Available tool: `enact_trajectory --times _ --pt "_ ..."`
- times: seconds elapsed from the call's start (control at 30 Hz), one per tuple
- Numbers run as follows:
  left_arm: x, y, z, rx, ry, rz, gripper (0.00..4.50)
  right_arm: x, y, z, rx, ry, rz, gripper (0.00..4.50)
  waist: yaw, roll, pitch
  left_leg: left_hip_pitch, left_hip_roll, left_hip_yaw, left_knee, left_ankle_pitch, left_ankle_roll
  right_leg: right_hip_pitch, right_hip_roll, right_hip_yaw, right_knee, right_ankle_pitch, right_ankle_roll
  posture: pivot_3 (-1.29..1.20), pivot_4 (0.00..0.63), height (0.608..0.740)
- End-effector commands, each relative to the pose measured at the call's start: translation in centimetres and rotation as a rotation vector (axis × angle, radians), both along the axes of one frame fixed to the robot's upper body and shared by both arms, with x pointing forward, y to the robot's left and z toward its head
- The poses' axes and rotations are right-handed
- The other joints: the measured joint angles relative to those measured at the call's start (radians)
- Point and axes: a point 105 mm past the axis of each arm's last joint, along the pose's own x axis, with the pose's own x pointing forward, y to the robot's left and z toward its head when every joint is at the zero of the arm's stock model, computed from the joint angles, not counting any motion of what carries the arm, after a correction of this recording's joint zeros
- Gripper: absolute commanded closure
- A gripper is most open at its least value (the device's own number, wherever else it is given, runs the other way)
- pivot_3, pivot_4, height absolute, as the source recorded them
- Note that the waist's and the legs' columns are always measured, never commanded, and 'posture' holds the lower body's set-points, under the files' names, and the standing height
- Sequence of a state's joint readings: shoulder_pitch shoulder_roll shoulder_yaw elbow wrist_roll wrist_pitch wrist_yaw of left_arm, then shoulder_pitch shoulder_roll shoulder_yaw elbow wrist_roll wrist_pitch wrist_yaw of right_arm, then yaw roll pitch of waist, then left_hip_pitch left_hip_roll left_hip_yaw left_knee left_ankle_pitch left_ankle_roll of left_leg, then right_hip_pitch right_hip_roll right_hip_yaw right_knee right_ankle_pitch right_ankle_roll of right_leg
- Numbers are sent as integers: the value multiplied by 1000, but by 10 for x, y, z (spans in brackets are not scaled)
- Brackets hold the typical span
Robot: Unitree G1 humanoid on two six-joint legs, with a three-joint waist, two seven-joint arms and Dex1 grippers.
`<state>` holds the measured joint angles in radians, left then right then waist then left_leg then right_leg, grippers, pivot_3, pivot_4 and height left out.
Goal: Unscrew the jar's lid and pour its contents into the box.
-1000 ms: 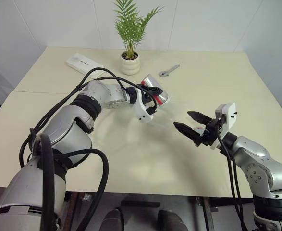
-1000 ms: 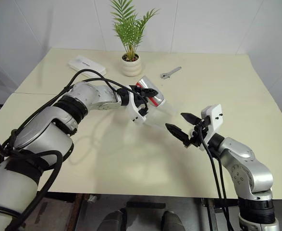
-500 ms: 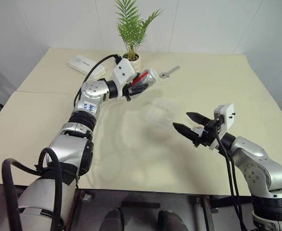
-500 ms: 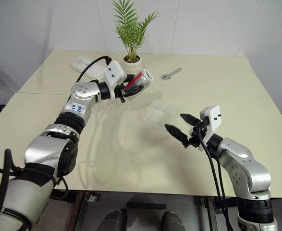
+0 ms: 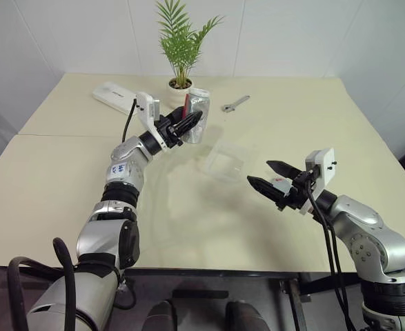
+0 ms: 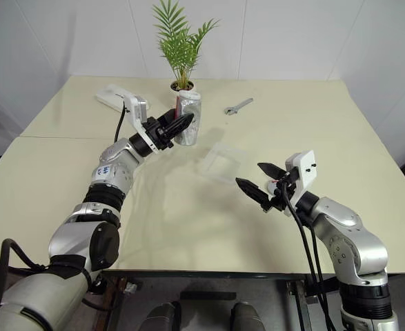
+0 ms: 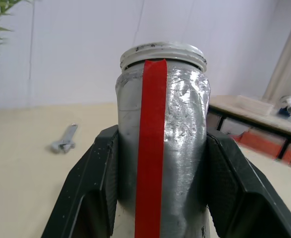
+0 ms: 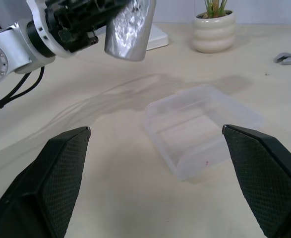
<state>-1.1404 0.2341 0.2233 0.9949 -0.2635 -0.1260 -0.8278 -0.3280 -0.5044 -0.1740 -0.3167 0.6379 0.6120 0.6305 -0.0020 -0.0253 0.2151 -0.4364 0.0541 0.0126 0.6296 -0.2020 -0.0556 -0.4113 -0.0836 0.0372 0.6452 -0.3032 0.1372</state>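
The silvery jar (image 5: 198, 112) with a red strip down its side stands upright in the air, just in front of the plant pot. My left gripper (image 5: 190, 123) is shut on it, one black finger (image 7: 96, 171) on each side of its body. A pale threaded rim (image 7: 163, 53) shows at the jar's top. The lid is partly hidden by my right gripper. The clear box (image 5: 226, 158) rests on the table to the right of the jar, nearer to me. I cannot make out the contents. My right gripper (image 5: 265, 176) hovers open and empty by the box's near right side, pointing toward it.
A white pot with a palm plant (image 5: 179, 85) stands at the back, close behind the jar. A white oblong case (image 5: 116, 95) lies at the back left and a small wrench (image 5: 234, 103) at the back right. The table's front edge (image 5: 209, 267) is below both arms.
My left arm has swung the jar away from above the box, back toward the plant, and turned it from tilted to upright. The right gripper has stayed where it was.
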Motion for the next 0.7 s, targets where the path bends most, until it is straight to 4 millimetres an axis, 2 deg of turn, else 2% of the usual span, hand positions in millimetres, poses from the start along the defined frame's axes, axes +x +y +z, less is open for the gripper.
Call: enact_trajectory --times 0.03,0.13,0.2,0.23,0.3,0.4,0.53,0.7 --pt "-9 -15 20 318 -326 76 2546 -3 2 9 -5 -46 16 11 1 0 0 0 0 0 0 0 0 0 0 0 -1 1 0 0 150 740" --pt "-17 -29 16 643 -563 65 2546 -3 3 8 -6 -42 18 11 2 0 0 0 0 1 -1 0 0 0 0 0 -3 2 0 0 150 740" --pt "-16 -32 13 823 -645 52 2546 -2 4 7 -5 -39 21 11 3 0 0 -1 0 1 -1 0 0 0 1 0 -3 2 0 0 150 740" --pt "-13 -31 6 993 -699 48 2546 -2 4 7 -4 -38 23 11 3 0 0 -1 0 1 -1 0 0 0 1 0 -4 2 0 0 150 740" --pt "-7 -27 -4 1222 -756 39 2546 -2 5 7 -3 -36 26 11 1 0 0 -1 1 1 -1 0 0 0 1 0 -5 3 0 0 150 740" --pt "0 -27 0 1468 -871 44 2546 -2 5 6 -1 -35 29 11 2 0 0 -1 1 1 -2 0 0 0 2 1 -8 3 0 0 150 740" --pt "7 -37 18 1659 -1054 103 2546 -2 6 5 3 -30 33 11 3 0 0 -4 1 2 -3 -1 1 -2 2 1 -10 3 0 0 150 740" --pt "8 -72 38 1745 -1254 166 2546 -2 8 3 13 -21 37 11 9 0 0 -5 1 2 -5 -1 2 -2 2 1 -15 3 1 0 150 740"
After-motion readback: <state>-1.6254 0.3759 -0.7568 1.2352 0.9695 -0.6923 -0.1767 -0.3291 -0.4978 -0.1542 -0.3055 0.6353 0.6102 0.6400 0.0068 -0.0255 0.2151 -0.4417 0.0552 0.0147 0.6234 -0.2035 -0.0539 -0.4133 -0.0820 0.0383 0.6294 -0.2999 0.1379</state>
